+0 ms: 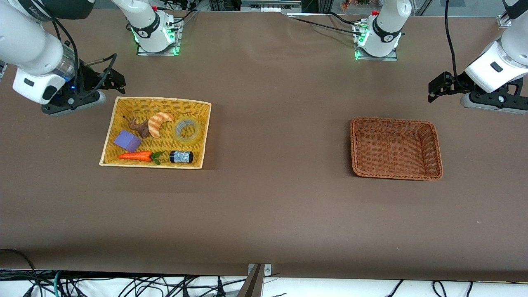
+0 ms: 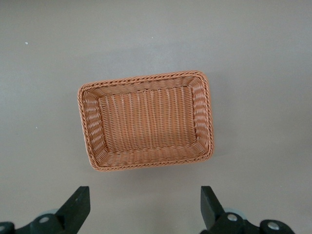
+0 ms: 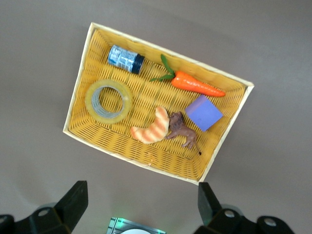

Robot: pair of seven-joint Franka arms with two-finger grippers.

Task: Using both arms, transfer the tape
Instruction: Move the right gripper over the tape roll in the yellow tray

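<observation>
Tape roll (image 1: pixel 187 129), translucent yellowish ring with a grey core, lying flat in the yellow woven tray (image 1: pixel 123 161).
Beside it in the tray lie a striped croissant toy (image 1: pixel 159 123), a brown animal figure (image 1: pixel 140 126), a purple block (image 1: pixel 127 141), an orange carrot (image 1: pixel 136 156) and a small black jar (image 1: pixel 181 156), nearer the front camera. The empty brown wicker basket (image 1: pixel 437 156) sits toward the left arm's end of the surface. Right hand (image 3: pixel 139 207) hangs beside the tray, wide open, empty; left hand (image 2: pixel 145 207) near the basket, wide open, empty.

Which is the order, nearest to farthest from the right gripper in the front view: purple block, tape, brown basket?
From the right gripper, open beside the yellow basket:
1. Purple block, in the yellow basket at the right arm's end.
2. Tape, same basket, toward the table's middle.
3. Brown basket, at the left arm's end.
</observation>
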